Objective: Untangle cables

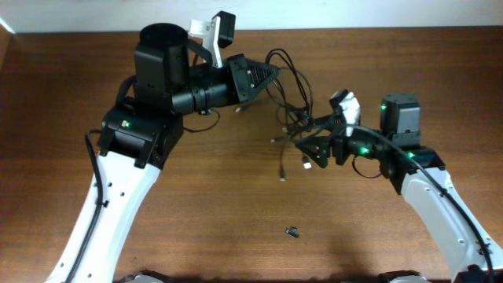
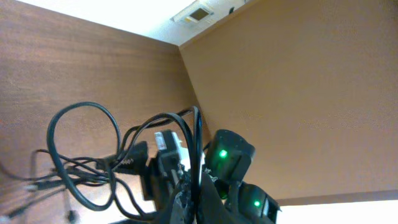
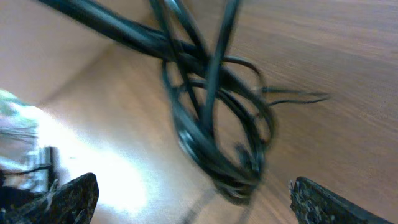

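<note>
With the left jaws clamped on the cables, which hang in a tangle over the bench between the two arms, the wide-open right jaws should close on one loose strand only, then draw it away slowly.

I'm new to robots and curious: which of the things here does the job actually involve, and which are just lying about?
Part of the job:
- tangled cables, pinched in the left end effector
- right end effector, open, close to them

Just lying about:
- small dark piece on the table
</note>
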Controlling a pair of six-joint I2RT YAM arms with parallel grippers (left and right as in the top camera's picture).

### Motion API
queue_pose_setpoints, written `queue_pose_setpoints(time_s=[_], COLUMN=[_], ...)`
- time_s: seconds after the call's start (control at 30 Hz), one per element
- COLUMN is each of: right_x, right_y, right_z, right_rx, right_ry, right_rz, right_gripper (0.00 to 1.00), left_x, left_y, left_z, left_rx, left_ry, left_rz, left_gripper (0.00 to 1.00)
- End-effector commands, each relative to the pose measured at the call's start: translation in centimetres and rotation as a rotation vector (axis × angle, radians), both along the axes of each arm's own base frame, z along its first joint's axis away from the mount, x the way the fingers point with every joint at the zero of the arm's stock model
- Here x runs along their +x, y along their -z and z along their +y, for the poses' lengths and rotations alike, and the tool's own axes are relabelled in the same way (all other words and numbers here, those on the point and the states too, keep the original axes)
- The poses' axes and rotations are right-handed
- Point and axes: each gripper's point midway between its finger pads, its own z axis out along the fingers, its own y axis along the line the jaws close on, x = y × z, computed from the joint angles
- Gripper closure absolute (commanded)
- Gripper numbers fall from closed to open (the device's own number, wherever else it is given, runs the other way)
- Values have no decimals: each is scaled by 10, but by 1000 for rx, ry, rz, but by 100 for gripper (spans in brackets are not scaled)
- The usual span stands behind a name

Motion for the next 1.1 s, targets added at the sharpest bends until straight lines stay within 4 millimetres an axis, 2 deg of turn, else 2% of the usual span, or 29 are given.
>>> queue_pose_setpoints(time_s=[0.0,0.07,0.1,0.33,0.43,0.47,0.53,0.6,0.67,0.87,0.9,0.97,1.0,1.03,1.07], right_x=[14,16,16,13,14,14,15,15,15,12,10,5,3,1,-3], right_y=[4,3,2,-2,-2,-3,-4,-4,-4,-6,-7,-11,-13,-14,-17], right_z=[-5,-5,-5,-1,-1,-1,-1,0,0,2,3,7,9,11,14], right_rx=[-83,-82,-81,-58,-58,-58,-56,-55,-54,-42,-29,0,14,25,44], right_ry=[62,63,62,36,37,37,37,36,33,20,7,-27,-44,-58,-81], right_rz=[-60,-71,-76,-81,-86,-88,-94,-94,-94,-92,-89,-86,-85,-84,-83], right_gripper=[9,30,32,27,28,32,54,71,95,96,96,96,96,96,96], left_x=[-16,-21,-23,-22,-23,-23,-23,-23,-23,-23,-18,-13,-9,-5,8], left_y=[-18,-19,-20,-21,-21,-21,-21,-21,-21,-21,-20,-17,-12,-3,21], left_z=[-3,-5,-6,-6,-7,-7,-7,-7,-7,-7,-5,-2,2,7,26], left_rx=[-47,-57,-62,-62,-77,-81,-82,-82,-82,-81,-64,-9,48,115,279], left_ry=[57,87,101,96,96,93,93,92,92,91,65,53,46,23,-67], left_rz=[-11,-8,-6,-15,14,23,26,26,26,26,6,-80,-133,-171,-196], left_gripper=[100,100,100,100,100,100,100,100,100,100,100,85,67,58,44])
